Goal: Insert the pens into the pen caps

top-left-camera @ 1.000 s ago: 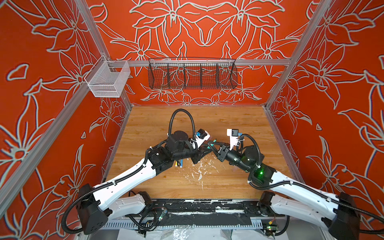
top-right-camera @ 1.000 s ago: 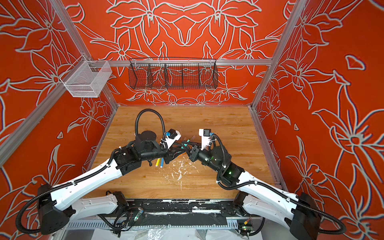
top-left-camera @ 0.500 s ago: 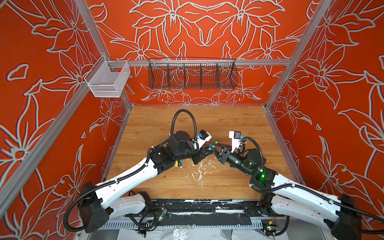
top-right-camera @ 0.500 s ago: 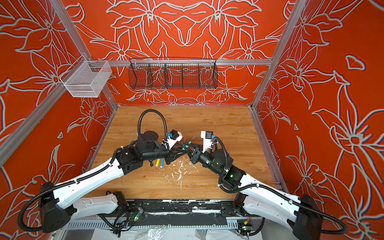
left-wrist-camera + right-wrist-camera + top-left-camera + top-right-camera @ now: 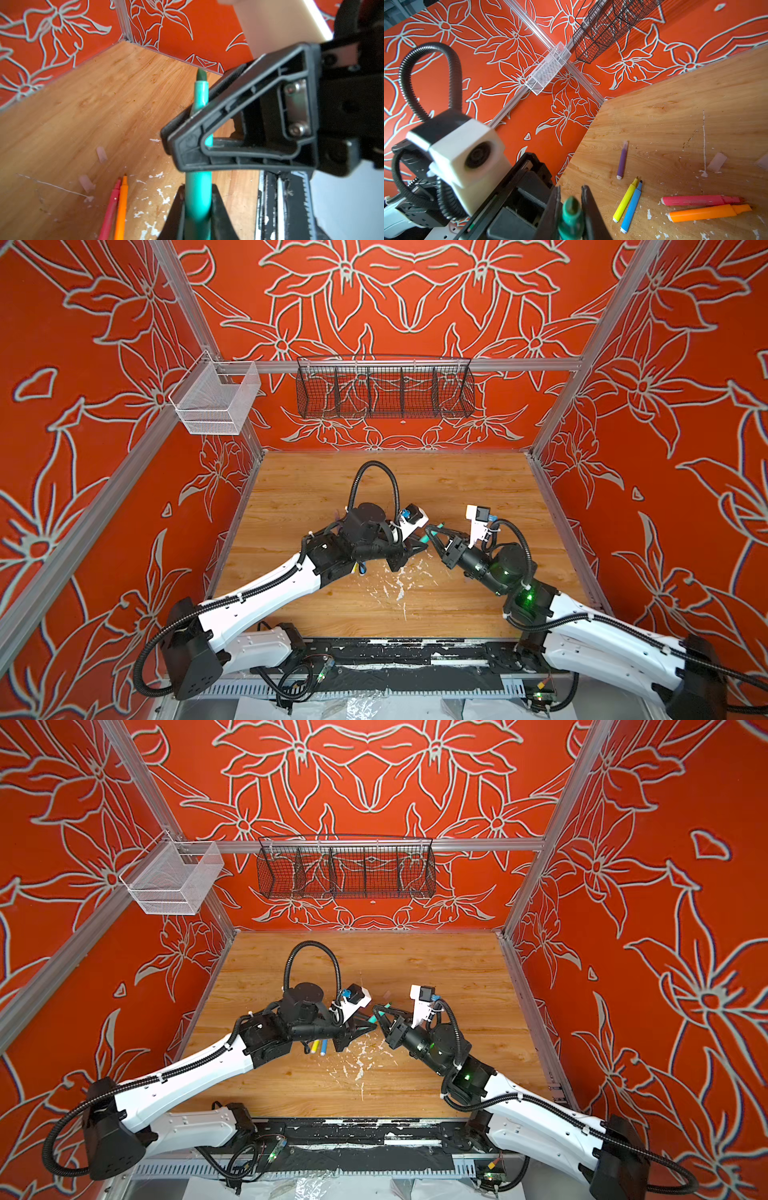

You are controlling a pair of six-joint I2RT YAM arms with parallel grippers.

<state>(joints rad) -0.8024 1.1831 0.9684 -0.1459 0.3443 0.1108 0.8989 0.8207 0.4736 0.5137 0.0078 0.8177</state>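
Both grippers are shut on one green pen, held above the wooden table near its middle. In the left wrist view my left gripper clamps the barrel and the right gripper's finger crosses it higher up, below the dark tip. In the right wrist view my right gripper grips the same green pen. On the table lie purple, yellow, blue, pink-red and orange pens. Clear pen caps lie loose nearby.
A black wire basket hangs on the back wall and a white mesh basket on the left rail. White paint flecks mark the wood in front of the grippers. The left arm's camera housing sits close to my right gripper.
My left gripper has closed on the green pen that the right gripper holds. The right gripper has shifted slightly to the right, and the left one with it.
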